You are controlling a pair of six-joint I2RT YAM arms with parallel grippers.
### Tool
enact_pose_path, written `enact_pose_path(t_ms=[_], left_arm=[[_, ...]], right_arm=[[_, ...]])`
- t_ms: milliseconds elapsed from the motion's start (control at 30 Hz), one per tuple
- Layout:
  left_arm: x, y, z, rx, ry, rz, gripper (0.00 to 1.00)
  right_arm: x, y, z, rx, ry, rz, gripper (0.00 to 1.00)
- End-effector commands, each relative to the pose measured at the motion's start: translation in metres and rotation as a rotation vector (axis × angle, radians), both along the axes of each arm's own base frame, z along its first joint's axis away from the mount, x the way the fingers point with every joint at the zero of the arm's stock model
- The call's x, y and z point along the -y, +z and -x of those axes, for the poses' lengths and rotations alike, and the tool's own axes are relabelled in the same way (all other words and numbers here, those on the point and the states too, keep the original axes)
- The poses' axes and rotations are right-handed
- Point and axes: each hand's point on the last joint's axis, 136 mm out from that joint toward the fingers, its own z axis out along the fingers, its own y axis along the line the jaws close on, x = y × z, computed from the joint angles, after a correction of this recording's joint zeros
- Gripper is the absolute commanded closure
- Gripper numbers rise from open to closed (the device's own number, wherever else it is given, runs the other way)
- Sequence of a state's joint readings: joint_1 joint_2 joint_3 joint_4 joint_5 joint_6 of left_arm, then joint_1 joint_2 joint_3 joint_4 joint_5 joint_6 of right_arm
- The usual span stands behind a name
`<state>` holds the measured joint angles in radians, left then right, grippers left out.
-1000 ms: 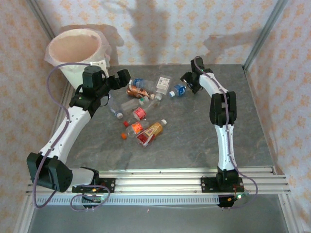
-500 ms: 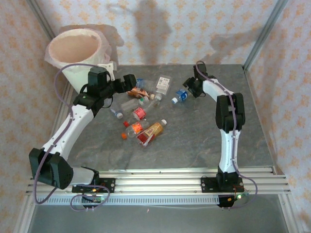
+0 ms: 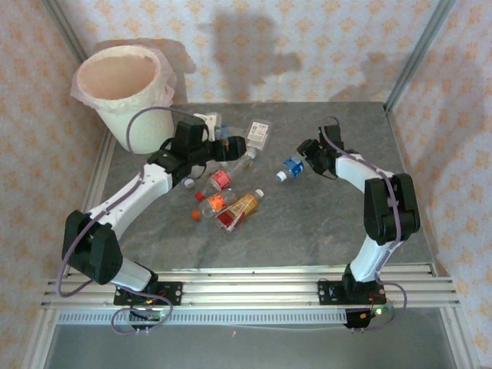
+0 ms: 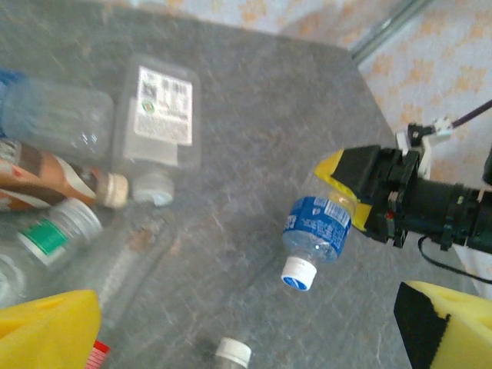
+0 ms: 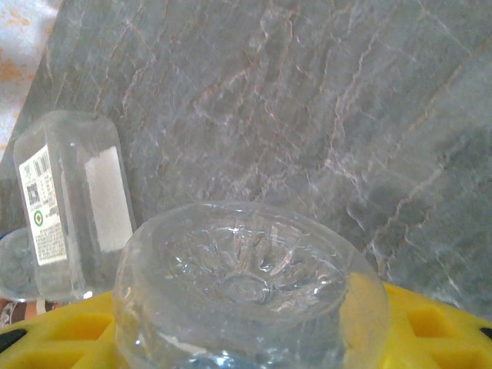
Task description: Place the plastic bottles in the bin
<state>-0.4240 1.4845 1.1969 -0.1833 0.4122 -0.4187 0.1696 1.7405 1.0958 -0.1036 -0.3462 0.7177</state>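
My right gripper [image 3: 303, 159] is shut on a blue-labelled plastic bottle [image 3: 290, 167], which hangs with its white cap pointing down toward the table. The right wrist view has that bottle's clear base [image 5: 246, 280] wedged between the yellow pads [image 5: 430, 334]. Seen from the left wrist, the same bottle [image 4: 319, 229] juts out from the right gripper. My left gripper [image 3: 229, 146] hovers open over the pile of plastic bottles [image 3: 223, 184], its yellow fingers [image 4: 46, 332] wide apart and holding nothing. The bin [image 3: 123, 84] stands at the back left corner.
A flat clear bottle with a white label [image 3: 258, 132] lies behind the pile, also visible as a flat bottle [image 5: 73, 200] from the right wrist. A small orange cap [image 3: 196, 215] sits on the neck of the orange-labelled bottle [image 3: 240, 207]. Frame posts and patterned walls ring the table.
My right gripper has closed on the blue-labelled bottle and drawn it nearer and to the right. The left arm has swung right from beside the bin to over the pile, still open.
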Motion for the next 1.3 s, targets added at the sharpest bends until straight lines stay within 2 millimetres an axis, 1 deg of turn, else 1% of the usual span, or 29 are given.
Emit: enact_pose_path(t_ms=[0, 67, 167, 267, 333, 433, 600, 667, 767, 833, 1000, 1100, 1267], left_arm=[[0.025, -0.004, 0.003, 0.014, -0.061, 0.011, 0.00], [0.045, -0.007, 0.010, 0.026, -0.138, 0.017, 0.00], [0.069, -0.008, 0.016, 0.026, -0.245, 0.054, 0.00], [0.088, -0.005, 0.020, 0.007, -0.350, 0.090, 0.00], [0.099, -0.002, 0.023, 0.002, -0.409, 0.082, 0.00], [0.111, 0.000, 0.026, 0.017, -0.461, 0.035, 0.00], [0.115, 0.002, 0.014, 0.042, -0.444, 0.004, 0.00], [0.117, 0.005, 0.011, 0.054, -0.451, -0.006, 0.00], [0.126, 0.014, 0.014, 0.065, -0.504, 0.032, 0.01], [0.130, 0.015, 0.013, 0.065, -0.519, 0.041, 0.04], [0.130, 0.014, 0.004, 0.077, -0.494, 0.017, 0.11], [0.132, 0.014, 0.001, 0.076, -0.486, 0.032, 0.17], [0.132, 0.015, -0.003, 0.081, -0.463, 0.051, 0.28]], right_arm=[[-0.011, 0.039, -0.002, 0.129, 0.043, -0.034, 0.48], [-0.015, 0.055, 0.001, 0.175, 0.061, -0.040, 0.48], [-0.022, 0.078, 0.002, 0.245, 0.095, -0.048, 0.48], [-0.031, 0.103, 0.002, 0.308, 0.137, -0.069, 0.48], [-0.038, 0.122, 0.003, 0.354, 0.167, -0.082, 0.48], [-0.048, 0.146, 0.005, 0.409, 0.201, -0.123, 0.48], [-0.070, 0.175, 0.014, 0.468, 0.280, -0.159, 0.48], [-0.074, 0.182, 0.017, 0.481, 0.295, -0.167, 0.48], [-0.084, 0.192, 0.021, 0.498, 0.334, -0.196, 0.48], [-0.091, 0.198, 0.024, 0.508, 0.363, -0.214, 0.48], [-0.099, 0.210, 0.028, 0.539, 0.399, -0.251, 0.48], [-0.102, 0.213, 0.030, 0.545, 0.412, -0.267, 0.48], [-0.103, 0.212, 0.030, 0.545, 0.416, -0.270, 0.48]])
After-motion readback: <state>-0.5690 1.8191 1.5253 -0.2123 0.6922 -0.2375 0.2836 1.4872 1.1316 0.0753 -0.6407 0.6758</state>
